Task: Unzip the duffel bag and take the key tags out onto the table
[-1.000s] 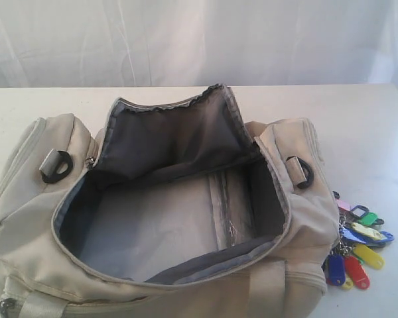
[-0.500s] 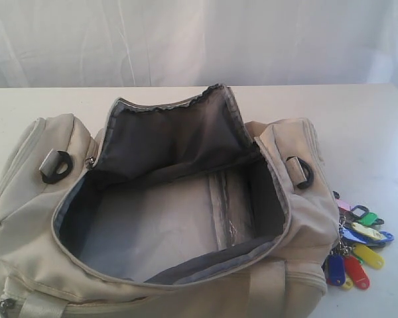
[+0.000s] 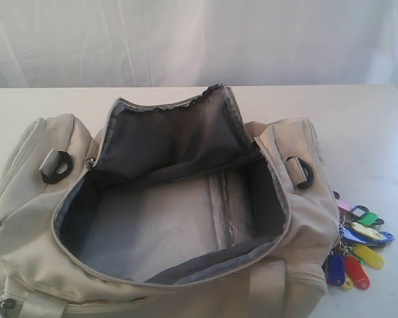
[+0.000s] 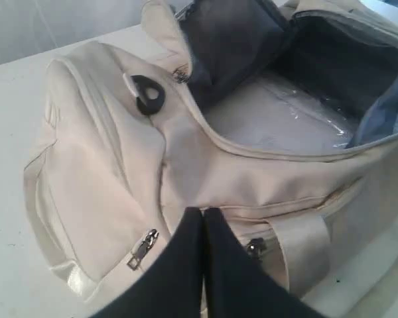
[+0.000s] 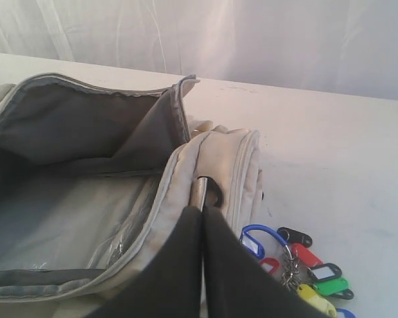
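Since duffel bag [image 3: 26, 218] lies unzipped, looks empty, and key tags [image 3: 358, 245] sit on table [image 3: 358, 119] beside bag, toward table's right edge, we think job done. Left gripper [image 4: 202, 212], right gripper [image 5: 202, 209] closed, holding nothing. Next: we just lift arms away.

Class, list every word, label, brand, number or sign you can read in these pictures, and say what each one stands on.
No text can be read in any view.
Duffel bag: no logo, label or print shows on its fabric.
Key tags: the label windows are too small to tell whether anything is written on them.
Zip pull: too blurred to read any marking.
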Controlling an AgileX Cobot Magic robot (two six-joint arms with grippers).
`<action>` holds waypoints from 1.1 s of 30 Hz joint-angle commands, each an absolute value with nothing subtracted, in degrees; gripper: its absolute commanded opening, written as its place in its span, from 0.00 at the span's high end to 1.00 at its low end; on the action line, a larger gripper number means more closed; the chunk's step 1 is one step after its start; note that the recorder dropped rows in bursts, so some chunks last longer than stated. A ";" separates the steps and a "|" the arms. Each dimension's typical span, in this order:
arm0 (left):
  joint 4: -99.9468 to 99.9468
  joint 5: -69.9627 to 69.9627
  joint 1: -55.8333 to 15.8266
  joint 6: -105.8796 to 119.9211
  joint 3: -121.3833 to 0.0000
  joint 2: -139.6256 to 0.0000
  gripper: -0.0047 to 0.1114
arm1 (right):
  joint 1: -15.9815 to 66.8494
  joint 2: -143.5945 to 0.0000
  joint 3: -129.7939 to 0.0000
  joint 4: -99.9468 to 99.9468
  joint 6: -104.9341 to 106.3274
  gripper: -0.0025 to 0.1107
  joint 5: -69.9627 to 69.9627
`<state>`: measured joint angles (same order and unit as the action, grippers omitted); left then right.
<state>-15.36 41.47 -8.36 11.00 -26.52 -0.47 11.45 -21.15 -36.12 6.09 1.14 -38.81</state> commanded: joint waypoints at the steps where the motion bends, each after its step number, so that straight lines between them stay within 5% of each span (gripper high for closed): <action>1: -16.00 37.43 -3.63 10.43 -23.82 0.00 0.96 | 11.28 -20.77 -35.89 6.23 0.99 0.98 -38.14; 17: -16.12 21.19 -2.48 10.21 0.00 0.00 0.96 | 11.28 -20.77 -35.89 6.23 0.99 0.98 -38.14; 33: -8.21 11.68 -2.39 10.21 0.00 0.00 0.96 | 11.28 -20.77 -35.89 6.23 0.99 0.98 -38.14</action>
